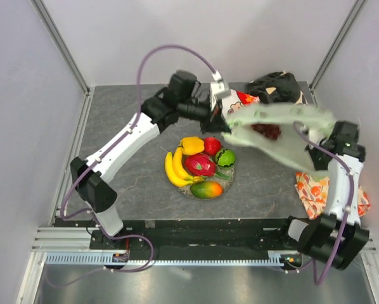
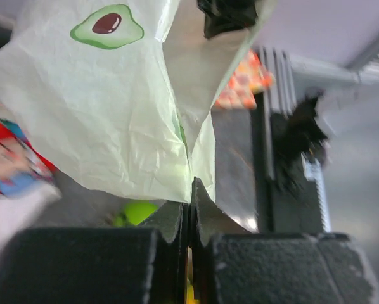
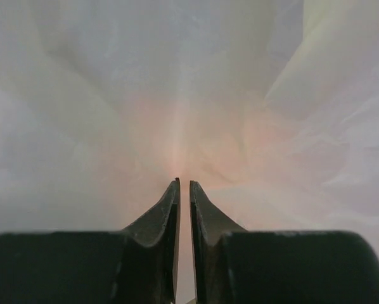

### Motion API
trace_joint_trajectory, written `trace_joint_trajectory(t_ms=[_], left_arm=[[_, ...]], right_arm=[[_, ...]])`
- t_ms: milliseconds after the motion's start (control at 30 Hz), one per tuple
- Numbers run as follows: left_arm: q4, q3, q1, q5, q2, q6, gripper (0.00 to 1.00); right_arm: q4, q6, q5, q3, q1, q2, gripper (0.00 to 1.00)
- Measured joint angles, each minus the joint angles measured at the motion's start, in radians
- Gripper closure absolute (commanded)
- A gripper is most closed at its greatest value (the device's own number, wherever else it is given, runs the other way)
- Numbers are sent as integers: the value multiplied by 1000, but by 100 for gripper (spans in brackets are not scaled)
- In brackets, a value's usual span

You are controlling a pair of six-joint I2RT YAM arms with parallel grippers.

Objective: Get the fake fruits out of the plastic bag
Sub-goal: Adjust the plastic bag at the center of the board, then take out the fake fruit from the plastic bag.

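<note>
The pale green plastic bag [image 1: 284,136] hangs stretched in the air between both grippers. My left gripper [image 1: 226,121] is shut on its left edge, also seen in the left wrist view [image 2: 191,190]. My right gripper [image 1: 316,152] is at its right side; bag film [image 3: 177,95] fills the right wrist view. Dark purple grapes [image 1: 265,131] show through the bag. On the round dish [image 1: 231,173] lie yellow bananas [image 1: 173,168], a yellow pepper [image 1: 191,145], a red apple [image 1: 211,145], a green watermelon [image 1: 225,157], a pink dragon fruit [image 1: 199,164] and a mango [image 1: 206,189].
A white cartoon-printed cloth [image 1: 246,98] and a dark bundle [image 1: 275,85] lie at the back right. An orange leaf-patterned cloth [image 1: 319,190] lies at the right beside the right arm. Walls close the table on three sides.
</note>
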Motion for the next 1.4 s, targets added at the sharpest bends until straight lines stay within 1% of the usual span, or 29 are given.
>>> trace_joint_trajectory(t_ms=[33,67,100,167,200,233,300,367,433,467,567,600,633,700,833,900,1000,1067,1133,1233,1400], left_arm=[[-24,-66,-7,2,-8,6,99],[-55,-114,-14,1,-2,13,99],[-95,-149,-21,-1,19,20,98],[-172,-199,-36,-1,82,28,98],[-194,-214,-40,-2,100,31,98],[-212,-229,-42,-2,113,34,98],[-254,-245,-45,-10,127,36,98],[-261,-231,-48,-14,127,37,98],[-263,-188,-51,-20,129,37,98],[-260,-166,-51,-22,129,36,98],[-250,-97,-56,-29,129,34,98],[-249,-79,-58,-29,129,32,98],[-246,-66,-59,-29,130,29,98],[-243,-50,-63,-31,130,21,98],[-232,-3,-74,-51,163,-8,98],[-223,21,-79,-62,186,-18,98],[-217,51,-85,-87,215,-31,98],[-216,60,-88,-109,222,-40,98],[-212,61,-89,-119,223,-50,98],[-198,66,-89,-128,223,-72,98],[-158,89,-87,-114,223,-134,98]], right_arm=[[0,-10,10,-72,-4,15,79],[-3,-20,21,-156,-8,43,76],[-10,-30,32,-228,-10,89,66],[-39,-50,47,-329,-12,155,52],[-60,-52,46,-340,-13,159,40],[-91,-63,38,-332,-15,156,39],[-151,-98,-18,-261,-16,152,35],[-224,-152,-92,-137,-14,152,33],[-267,-200,-176,-5,-14,149,25],[-285,-212,-224,81,-11,148,24],[-294,-218,-311,220,8,130,22],[-298,-219,-335,248,15,123,19],[-303,-221,-356,264,20,116,12],[-311,-216,-385,265,23,109,11],[-314,-171,-441,155,24,122,11],[-343,-169,-487,118,24,179,11],[-348,-129,-563,120,23,290,10],[-345,-113,-610,127,21,315,10],[-349,-113,-652,141,24,296,10],[-348,-113,-680,148,42,223,9],[-354,-135,-661,91,190,103,10]])
